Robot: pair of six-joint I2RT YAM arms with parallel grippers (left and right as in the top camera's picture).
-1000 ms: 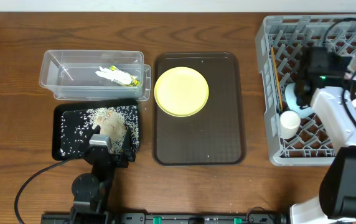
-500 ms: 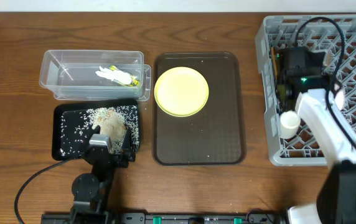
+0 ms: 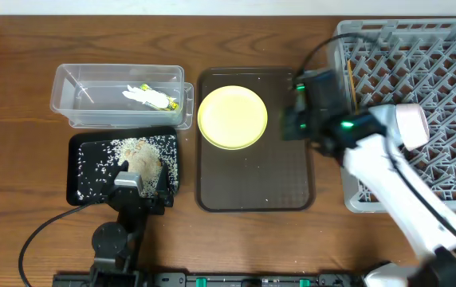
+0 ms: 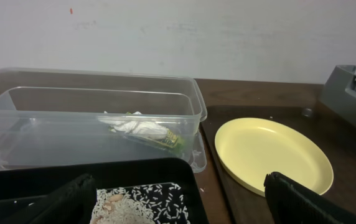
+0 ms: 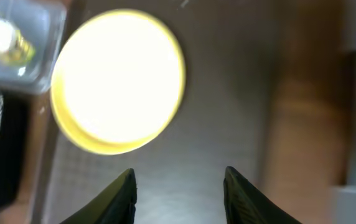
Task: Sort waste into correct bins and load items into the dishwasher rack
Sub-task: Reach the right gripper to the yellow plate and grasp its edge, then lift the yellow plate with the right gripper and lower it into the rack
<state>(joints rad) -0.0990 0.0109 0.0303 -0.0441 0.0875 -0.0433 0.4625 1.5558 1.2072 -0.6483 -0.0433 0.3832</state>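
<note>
1. Wooden bench (image 3: 21, 48) carries a brown tray (image 3: 252, 179) at its middle; your yellow plate (image 3: 233, 117) lies in that tray's far left part.
2. Your right jaws stand apart and empty above the tray, just right of the plate, beside the grey rack (image 3: 443, 64).
3. Your left jaws are spread wide at the near edge of the black tray (image 3: 73, 167) of rice (image 3: 144, 155).
4. Tissue (image 3: 139, 94) and wrapper (image 3: 164, 101) lie in the clear tub (image 3: 64, 92).

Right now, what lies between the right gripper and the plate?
Only bare tray. In the blurred right wrist view, the open right gripper faces the plate with dark tray surface alone between them; nothing else shows there.
</note>
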